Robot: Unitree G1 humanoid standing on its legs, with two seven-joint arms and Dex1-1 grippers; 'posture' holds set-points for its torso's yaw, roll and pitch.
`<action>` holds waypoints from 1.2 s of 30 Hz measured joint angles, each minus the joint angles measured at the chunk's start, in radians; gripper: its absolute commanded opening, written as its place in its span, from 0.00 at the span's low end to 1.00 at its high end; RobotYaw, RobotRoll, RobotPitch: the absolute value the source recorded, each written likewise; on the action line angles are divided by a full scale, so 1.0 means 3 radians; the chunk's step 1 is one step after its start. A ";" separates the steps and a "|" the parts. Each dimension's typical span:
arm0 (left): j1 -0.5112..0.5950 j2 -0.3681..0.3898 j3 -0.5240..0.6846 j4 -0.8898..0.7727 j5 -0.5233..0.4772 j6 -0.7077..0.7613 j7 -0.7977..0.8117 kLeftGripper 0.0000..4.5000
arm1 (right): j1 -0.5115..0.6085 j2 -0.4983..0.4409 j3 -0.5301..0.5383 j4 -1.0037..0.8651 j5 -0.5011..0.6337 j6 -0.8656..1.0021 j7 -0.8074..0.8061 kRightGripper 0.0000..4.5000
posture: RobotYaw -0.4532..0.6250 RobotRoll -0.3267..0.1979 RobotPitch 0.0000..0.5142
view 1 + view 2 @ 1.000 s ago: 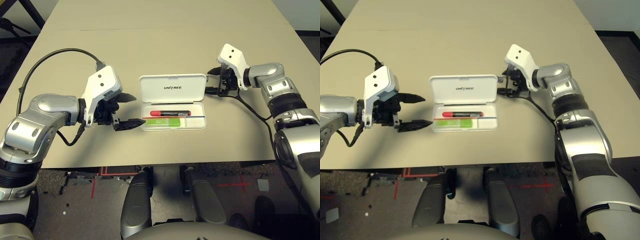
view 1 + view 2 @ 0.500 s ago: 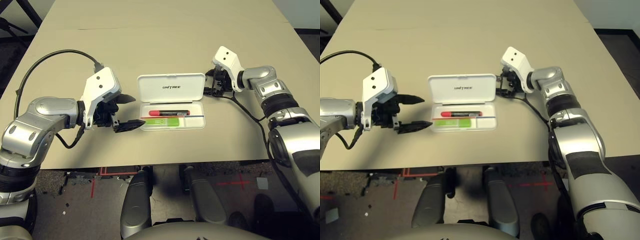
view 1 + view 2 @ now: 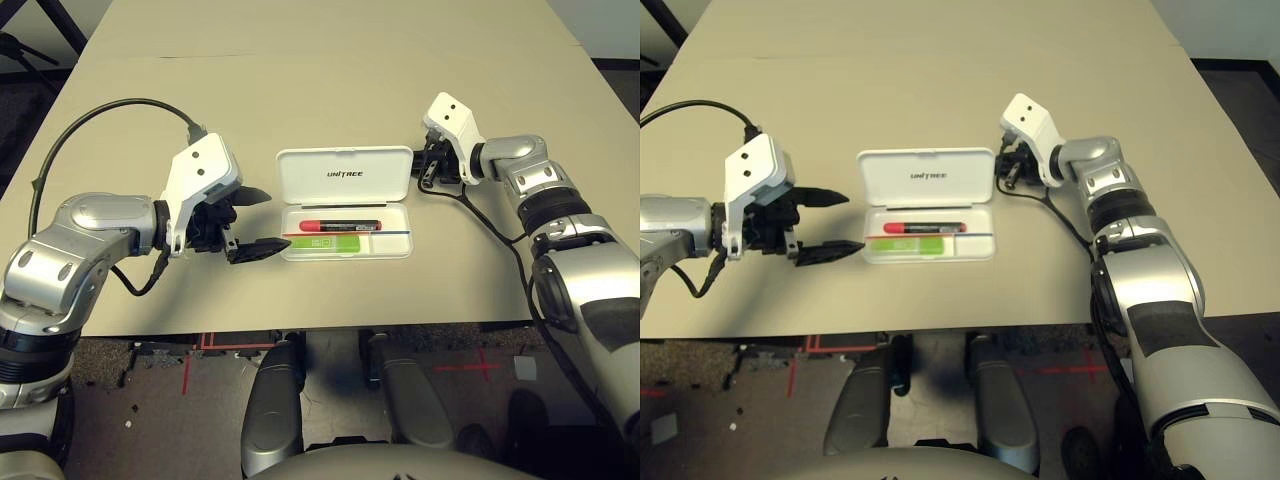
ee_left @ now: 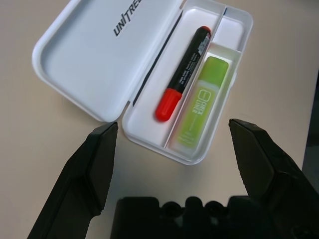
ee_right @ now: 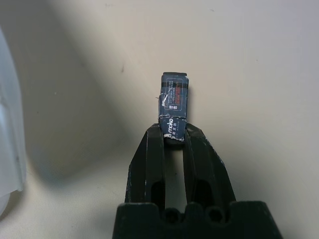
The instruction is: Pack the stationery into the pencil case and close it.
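Observation:
The white pencil case lies open mid-table, its lid folded back with dark lettering on it. Inside the tray lie a red marker with a black end and a lime-green highlighter. My left gripper stands open just left of the case, its fingers spread wide before the tray. My right gripper is at the lid's right end, shut on a small dark block that pokes out past its fingertips, just above the table.
The beige table stretches far behind the case. Black cables run from both wrists, one looping over the table at the left, one trailing along the right arm.
My right gripper has closed its fingers on the small dark block beside the lid and shifted slightly left. The left gripper and the case have not moved.

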State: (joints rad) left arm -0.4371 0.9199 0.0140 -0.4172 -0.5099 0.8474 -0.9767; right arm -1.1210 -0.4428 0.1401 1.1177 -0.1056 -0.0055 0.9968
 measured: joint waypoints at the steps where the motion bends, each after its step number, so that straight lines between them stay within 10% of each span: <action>1: -0.0010 -0.0001 -0.0011 0.0002 0.0000 -0.0008 -0.0001 1.00 | 0.0000 -0.0002 0.0000 0.0001 0.0001 0.0000 0.0000 0.06 | 0.55 0.62 0.54; 13: -0.0045 0.0009 -0.0078 0.0142 0.0021 -0.0138 -0.0060 1.00 | 0.0136 -0.0376 0.0000 -0.0284 0.0064 0.0111 0.0405 0.06 | 0.52 0.62 0.51; 36: -0.0316 -0.0084 -0.0250 0.0638 0.0205 -0.0596 -0.0350 1.00 | 0.1479 -0.2117 -0.0166 -0.3194 0.1232 0.1649 0.2027 0.06 | 0.42 0.62 0.44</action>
State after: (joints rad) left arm -0.5318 0.8946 -0.0609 -0.2258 -0.4485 0.6685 -1.0816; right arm -0.6774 -1.0778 0.0905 0.1596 0.2641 0.4892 1.6049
